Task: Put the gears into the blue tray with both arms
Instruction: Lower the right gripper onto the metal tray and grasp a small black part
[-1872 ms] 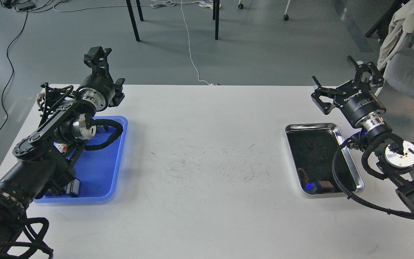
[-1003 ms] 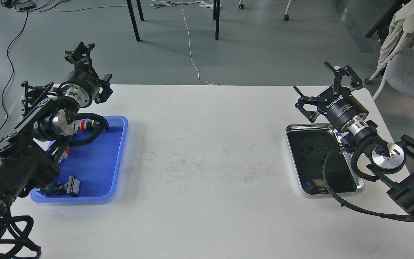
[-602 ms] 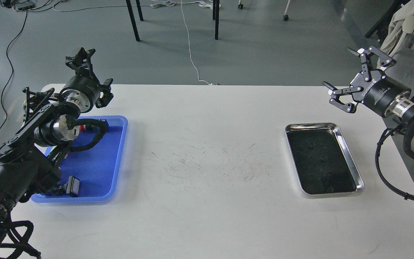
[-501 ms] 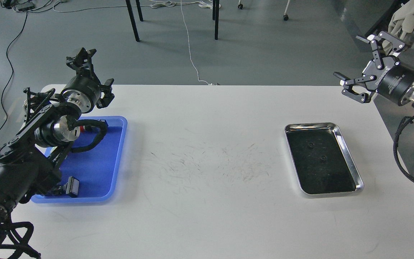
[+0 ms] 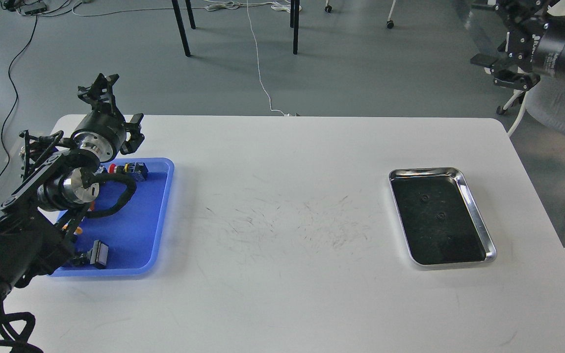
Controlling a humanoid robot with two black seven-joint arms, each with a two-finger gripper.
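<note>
Two tiny black gears lie on the dark bottom of the steel tray at the right. The blue tray sits at the left with switch parts in it. My left arm lies over the blue tray's left side. Its left gripper points up past the tray's far edge, and its fingers cannot be told apart. My right gripper hangs high at the top right corner, off the table and far from the gears. It is open, empty and partly cut off by the view's edge.
In the blue tray lie a red-capped switch, a dark block and a black-and-white part. The white table has scuff marks in its middle. Chair legs and cables stand on the floor behind it.
</note>
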